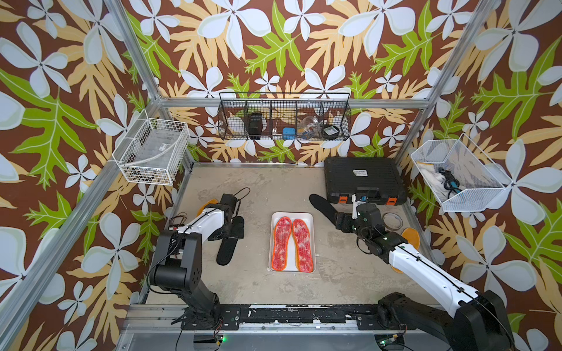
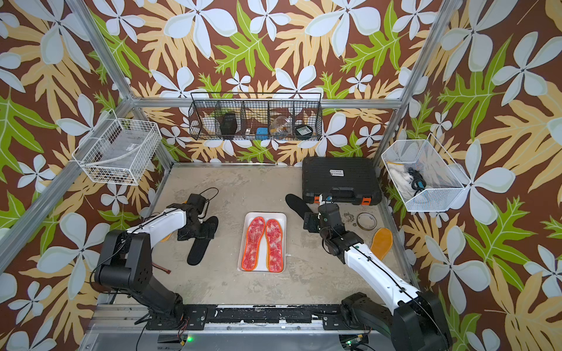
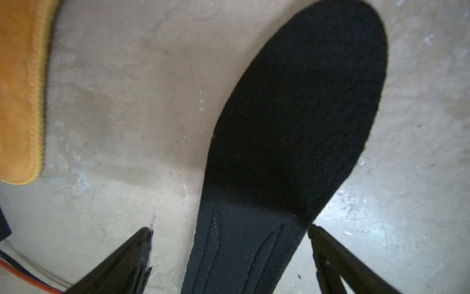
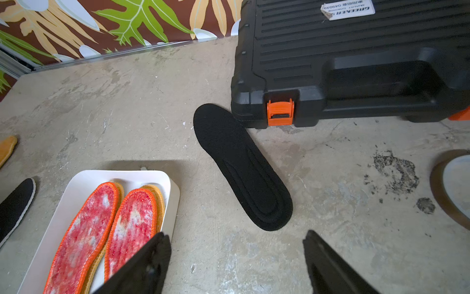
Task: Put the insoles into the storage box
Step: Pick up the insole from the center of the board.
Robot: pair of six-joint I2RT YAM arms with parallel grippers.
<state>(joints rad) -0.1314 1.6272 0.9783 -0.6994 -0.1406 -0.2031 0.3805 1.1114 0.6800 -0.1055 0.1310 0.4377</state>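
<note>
On the left, the left gripper is spread wide and grips nothing. Its wrist view shows a finger on either side of a black insole lying flat on the table; in both top views the arm covers part of that insole. Beside it an orange-yellow insole is cut off by the frame.

In the middle, the storage box holds two red-white insoles side by side. Only the right wrist view shows orange-yellow edges poking out beneath them.

To the right, the right gripper hangs open and empty over bare table, short of a second black insole whose toe sits up against the black case. In both top views the gripper hides its heel. A far-right orange-yellow insole is plain in a top view.
</note>
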